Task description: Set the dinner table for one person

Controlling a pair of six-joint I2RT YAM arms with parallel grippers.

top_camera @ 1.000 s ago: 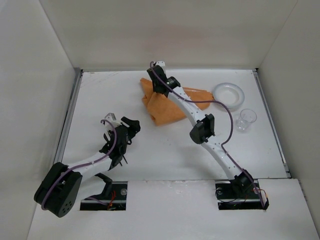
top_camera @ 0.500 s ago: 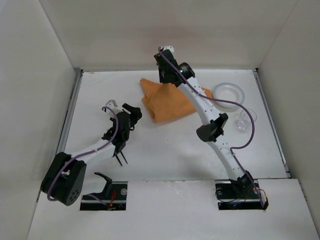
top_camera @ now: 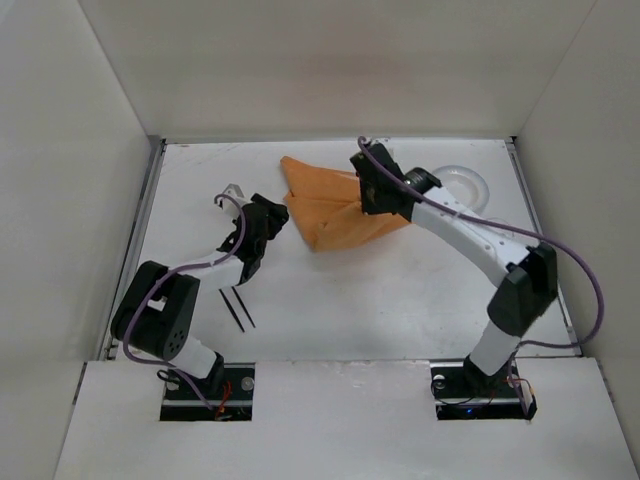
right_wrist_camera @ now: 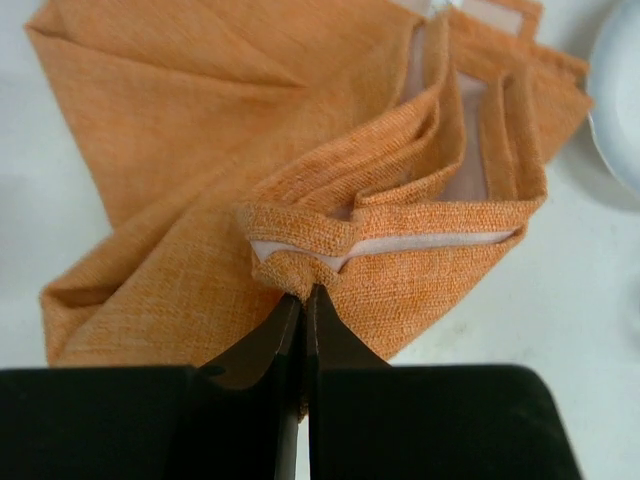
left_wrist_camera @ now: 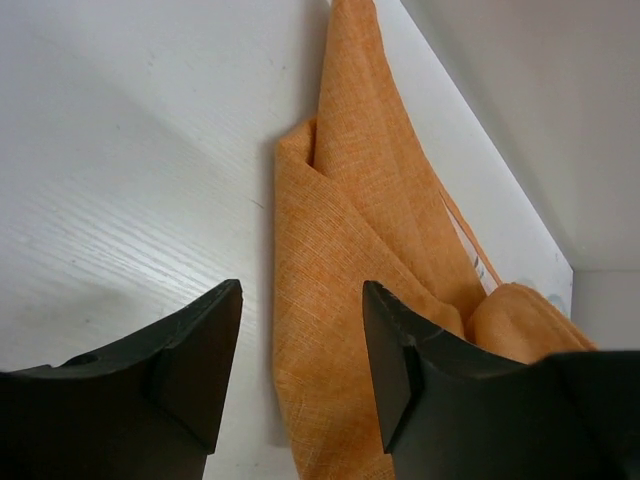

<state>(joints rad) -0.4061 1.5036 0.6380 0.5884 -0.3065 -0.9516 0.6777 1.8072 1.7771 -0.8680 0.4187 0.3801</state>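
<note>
The left arm (top_camera: 200,265) and right arm (top_camera: 460,225) share white links, black joints, purple cables and black gripper fingers (left_wrist_camera: 190,370).

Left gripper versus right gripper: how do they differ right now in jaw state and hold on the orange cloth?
The left gripper is open, jaws well apart; the right gripper is shut. The left gripper clamps nothing, while the right gripper pinches a folded hem of the orange cloth. The left gripper sits at the cloth's left edge, the right gripper over its right part. Both have black fingers and work over the dinner table.
</note>
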